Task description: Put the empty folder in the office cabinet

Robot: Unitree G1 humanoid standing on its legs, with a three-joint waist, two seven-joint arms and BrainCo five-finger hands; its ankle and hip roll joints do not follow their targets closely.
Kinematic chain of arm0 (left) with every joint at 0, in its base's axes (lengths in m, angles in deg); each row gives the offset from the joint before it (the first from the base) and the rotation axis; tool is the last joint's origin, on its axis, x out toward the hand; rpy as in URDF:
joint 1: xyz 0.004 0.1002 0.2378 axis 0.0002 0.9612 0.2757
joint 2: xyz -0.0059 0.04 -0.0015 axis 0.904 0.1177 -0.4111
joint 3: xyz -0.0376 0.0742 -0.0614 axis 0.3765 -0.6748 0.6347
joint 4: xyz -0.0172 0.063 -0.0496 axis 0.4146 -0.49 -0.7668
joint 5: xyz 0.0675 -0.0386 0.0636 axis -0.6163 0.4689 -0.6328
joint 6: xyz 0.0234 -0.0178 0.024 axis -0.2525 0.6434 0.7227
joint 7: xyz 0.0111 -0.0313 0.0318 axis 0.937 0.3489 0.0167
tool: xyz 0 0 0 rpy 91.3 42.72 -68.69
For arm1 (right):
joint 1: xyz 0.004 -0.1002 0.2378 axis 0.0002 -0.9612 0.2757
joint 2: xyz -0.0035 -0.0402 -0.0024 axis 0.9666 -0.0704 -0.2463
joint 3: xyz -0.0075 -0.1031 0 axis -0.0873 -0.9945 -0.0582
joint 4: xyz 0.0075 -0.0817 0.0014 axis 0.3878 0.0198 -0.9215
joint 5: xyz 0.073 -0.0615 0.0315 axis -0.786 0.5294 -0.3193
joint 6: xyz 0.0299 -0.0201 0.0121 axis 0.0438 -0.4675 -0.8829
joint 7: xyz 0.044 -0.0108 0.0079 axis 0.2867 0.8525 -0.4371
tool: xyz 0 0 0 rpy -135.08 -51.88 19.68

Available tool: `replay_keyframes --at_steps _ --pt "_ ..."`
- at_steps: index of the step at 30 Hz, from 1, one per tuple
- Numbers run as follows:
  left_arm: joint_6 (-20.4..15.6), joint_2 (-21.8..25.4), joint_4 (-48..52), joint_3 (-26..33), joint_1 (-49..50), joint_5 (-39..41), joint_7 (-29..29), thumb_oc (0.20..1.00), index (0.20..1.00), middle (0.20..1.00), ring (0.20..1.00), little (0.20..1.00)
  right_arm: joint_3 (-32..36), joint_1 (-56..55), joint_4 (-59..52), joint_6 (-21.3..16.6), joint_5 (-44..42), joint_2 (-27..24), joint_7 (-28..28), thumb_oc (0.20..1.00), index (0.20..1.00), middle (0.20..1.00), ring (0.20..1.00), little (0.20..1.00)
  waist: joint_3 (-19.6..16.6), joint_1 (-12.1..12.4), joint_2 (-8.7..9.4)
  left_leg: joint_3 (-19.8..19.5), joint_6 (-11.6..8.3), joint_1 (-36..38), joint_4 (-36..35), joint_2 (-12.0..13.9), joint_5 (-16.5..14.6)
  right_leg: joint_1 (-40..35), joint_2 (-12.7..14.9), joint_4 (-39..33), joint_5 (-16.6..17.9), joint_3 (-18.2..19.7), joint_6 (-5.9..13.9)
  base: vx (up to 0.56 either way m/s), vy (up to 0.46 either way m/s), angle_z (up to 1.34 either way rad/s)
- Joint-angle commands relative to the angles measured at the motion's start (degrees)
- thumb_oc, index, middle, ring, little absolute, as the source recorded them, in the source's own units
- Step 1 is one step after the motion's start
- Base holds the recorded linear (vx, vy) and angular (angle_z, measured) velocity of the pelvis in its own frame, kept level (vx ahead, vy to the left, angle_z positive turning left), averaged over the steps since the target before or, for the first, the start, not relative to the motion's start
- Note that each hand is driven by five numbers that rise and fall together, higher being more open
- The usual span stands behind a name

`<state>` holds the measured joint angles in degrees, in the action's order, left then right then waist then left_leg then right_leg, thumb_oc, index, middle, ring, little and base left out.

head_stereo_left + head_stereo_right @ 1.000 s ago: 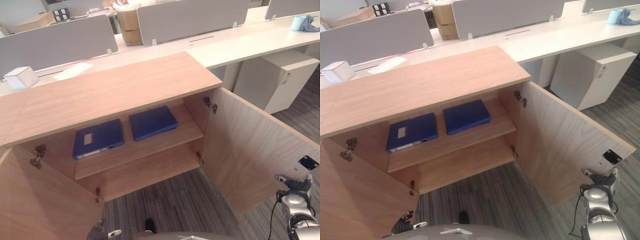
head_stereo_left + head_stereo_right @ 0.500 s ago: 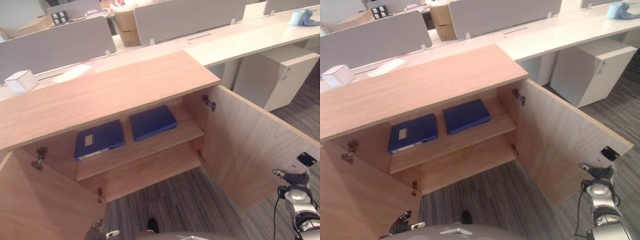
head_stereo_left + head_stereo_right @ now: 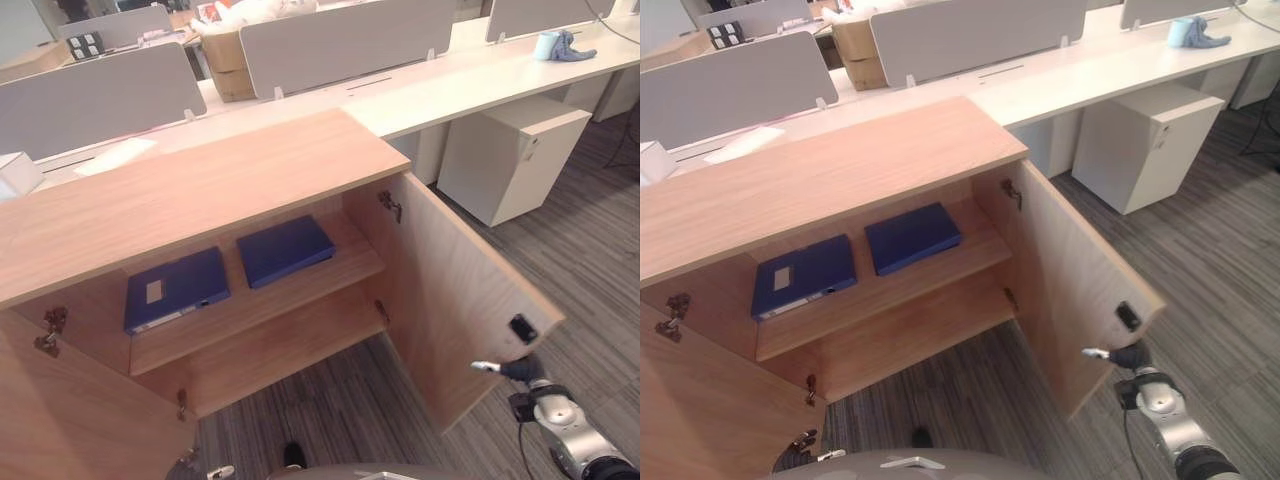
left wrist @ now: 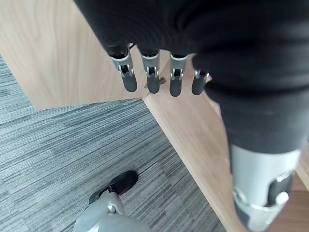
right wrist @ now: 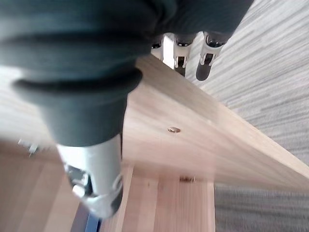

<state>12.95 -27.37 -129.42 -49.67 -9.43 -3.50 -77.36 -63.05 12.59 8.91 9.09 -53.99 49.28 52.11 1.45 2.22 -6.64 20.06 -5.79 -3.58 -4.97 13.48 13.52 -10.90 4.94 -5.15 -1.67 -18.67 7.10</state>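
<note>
At the far left of the left eye view the cabinet's left door [image 3: 80, 410] stands swung open, filling the lower left corner. The left hand [image 4: 159, 72] shows in its wrist view with its fingers [image 4: 126, 72] hanging straight and loose in a row, gripping nothing, close in front of the wood of that door; whether the tips touch it I cannot tell.

Moving right, the office cabinet [image 3: 190, 190] has a broad wooden top across the middle of the frame and 2 levels inside. On the upper shelf [image 3: 270, 300], left of centre, lie 2 blue folders flat and side by side, just apart: the left folder [image 3: 175, 290] carries a pale label, the right folder [image 3: 285, 250] is plain and slightly angled. Which of the 2 is the empty one cannot be told. The lower shelf [image 3: 280, 350] sits beneath them.

Right of centre, the right door [image 3: 460, 310] is swung out toward the lower right, with a small dark fitting near its outer edge. The right hand [image 3: 1130, 357] is at that outer edge, in the lower right of the frame; in its wrist view the fingers [image 5: 205, 65] reach over the door's edge, but whether they clasp it cannot be told.

Along the upper frame runs a white desk [image 3: 480, 80] with grey partition screens [image 3: 340, 40], and at right a white drawer unit [image 3: 510, 150].
</note>
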Motion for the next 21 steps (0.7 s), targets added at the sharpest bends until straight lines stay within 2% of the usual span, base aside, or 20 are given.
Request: replay_keyframes --at_steps 1,5,10,11,12,15,16,18,21 --pt "-1.64 3.15 -0.48 -0.02 -4.73 -1.93 -1.47 1.0 1.0 1.0 1.0 1.0 -4.92 11.67 -7.53 -6.0 1.98 6.65 7.49 1.0 1.0 1.0 1.0 1.0 -0.5 6.05 1.98 -0.58 -3.88 -2.05 1.29 2.0 1.42 0.08 1.49 0.15 -1.84 -0.86 -0.11 0.0 0.032 0.01" --pt "-1.57 2.56 -1.09 0.25 -5.39 -1.75 -2.09 1.0 1.0 1.0 1.0 1.0 -11.84 14.0 -9.31 -5.39 2.44 10.37 9.79 1.0 1.0 1.0 1.0 1.0 -0.31 8.24 3.11 -1.69 -3.47 -2.99 1.29 1.09 1.1 0.13 2.1 0.15 -1.59 -2.07 0.08 0.01 0.053 0.16" --pt "-1.5 2.33 -0.72 -0.14 -5.57 -1.16 -2.62 1.0 1.0 1.0 1.0 1.0 -15.98 17.8 -7.91 -4.87 3.91 14.24 9.61 1.0 1.0 1.0 1.0 1.0 -0.34 10.67 3.92 -3.23 -3.02 -4.29 1.24 0.13 0.87 0.12 2.7 0.15 -1.39 -3.62 0.25 0.01 0.042 0.33" --pt "-1.4 2.27 -0.58 -0.48 -5.77 -0.73 -2.98 1.0 1.0 1.0 1.0 1.0 -17.75 20.24 -7.37 -4.63 4.73 16.45 8.97 1.0 1.0 1.0 1.0 1.0 -0.15 12.17 4.42 -4.12 -2.99 -4.83 1.31 -0.55 0.63 -0.26 3.04 0.15 -1.53 -4.46 0.26 0.02 0.051 0.52" --pt "-1.4 2.28 -0.59 -0.45 -5.84 -0.72 -2.98 1.0 1.0 1.0 1.0 1.0 -17.75 20.34 -7.28 -4.67 4.75 16.51 8.95 1.0 1.0 1.0 1.0 1.0 -0.31 12.16 4.37 -4.14 -2.87 -5.13 1.25 -0.49 0.83 0.06 2.96 0.15 -1.3 -4.47 0.26 0.04 0.036 0.45" --pt "-1.17 2.7 -0.33 -1.12 -6.05 -0.36 -3.6 1.0 1.0 1.0 1.0 1.0 -20.07 25.77 -4.52 -4.08 5.93 21.39 7.43 1.0 1.0 1.0 1.0 1.0 -0.31 14.75 5.01 -5.43 -2.76 -5.81 1.26 -1.48 0.53 -0.4 3.45 0.15 -1.56 -6.04 0.29 0.03 0.021 0.44" --pt "-1.16 2.73 -0.33 -1.1 -6.08 -0.36 -3.6 1.0 1.0 1.0 1.0 1.0 -20.07 25.83 -4.43 -4.12 5.95 21.48 7.42 1.0 1.0 1.0 1.0 1.0 -0.29 14.72 5.06 -5.45 -2.76 -5.83 1.26 -1.5 0.53 -0.4 3.46 0.15 -1.57 -6.05 0.29 0.02 0.018 0.4" --pt "-1.01 2.86 -0.28 -1.74 -6.91 0.33 -4.43 1.0 1.0 1.0 1.0 1.0 -19.9 29.21 0.02 -3.99 6.19 25.97 5.42 1.0 1.0 1.0 1.0 1.0 -0.33 16.45 5.52 -6.17 -2.53 -6.46 1.37 -2.14 0.5 -0.47 3.78 0.15 -1.51 -6.68 0.3 0.01 0.01 0.25" --pt "-1.01 3.34 0.41 -2.14 -8.06 0.77 -5.58 1.0 1.0 1.0 1.0 1.0 -18.61 28.94 2.88 -4.08 6.91 26.86 3.33 1.0 1.0 1.0 1.0 1.0 -0.23 17.06 5.88 -7.29 -2.33 -6.85 1.44 -2.65 0.66 -0.55 3.82 1.06 -1.41 -6.6 0.01 -0.03 -0.02 0.05"
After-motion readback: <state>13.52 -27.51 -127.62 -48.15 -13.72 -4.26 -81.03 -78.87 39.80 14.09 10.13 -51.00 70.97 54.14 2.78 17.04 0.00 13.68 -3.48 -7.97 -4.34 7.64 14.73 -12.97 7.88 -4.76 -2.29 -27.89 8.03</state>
